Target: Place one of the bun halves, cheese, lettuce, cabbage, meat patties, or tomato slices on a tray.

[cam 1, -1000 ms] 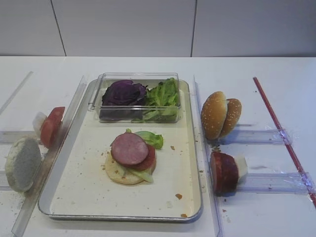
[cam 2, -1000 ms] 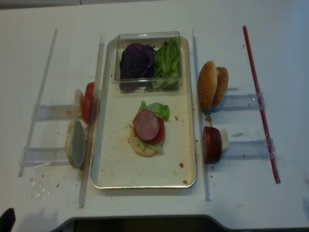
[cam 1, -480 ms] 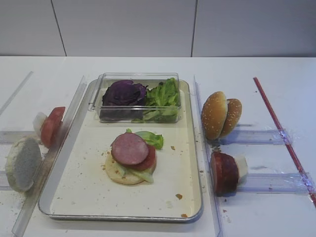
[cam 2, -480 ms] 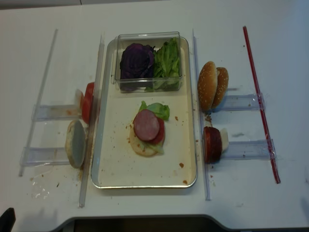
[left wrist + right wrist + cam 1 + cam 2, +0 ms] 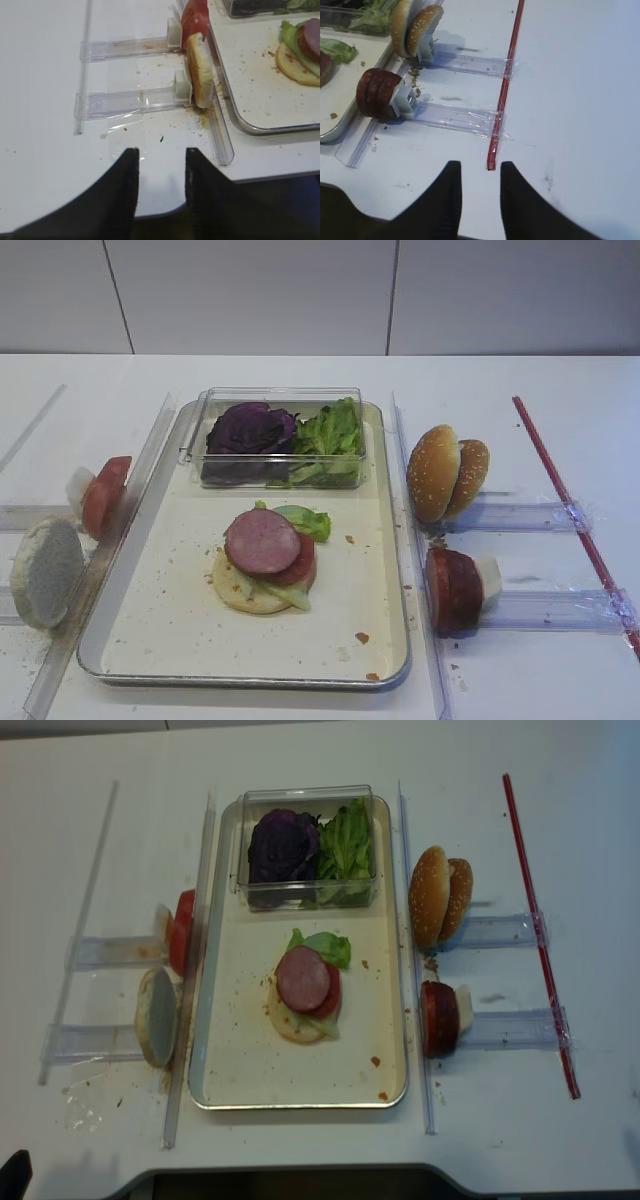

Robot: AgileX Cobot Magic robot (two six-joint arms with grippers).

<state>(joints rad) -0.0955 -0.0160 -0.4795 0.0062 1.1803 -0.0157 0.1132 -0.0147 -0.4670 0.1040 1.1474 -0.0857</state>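
The cream tray (image 5: 160, 620) carries a stack: a pale bun half, lettuce (image 5: 305, 522), a tomato slice and a meat patty (image 5: 262, 540) on top. At the tray's back, a clear box holds purple cabbage (image 5: 250, 430) and more lettuce (image 5: 330, 435). Right of the tray stand two sesame bun halves (image 5: 445, 472) and upright meat patties (image 5: 455, 588). On its left are a tomato slice (image 5: 105, 495) and a pale bun half (image 5: 45, 572). No cheese shows. My right gripper (image 5: 481, 170) and left gripper (image 5: 161, 155) are open and empty above the table's near edge.
Clear plastic rails (image 5: 540, 608) hold the upright food on both sides of the tray. A red strip (image 5: 570, 510) runs along the table at the far right. Crumbs lie on the tray and by the left rack (image 5: 197, 107). The table's front edge lies just below both grippers.
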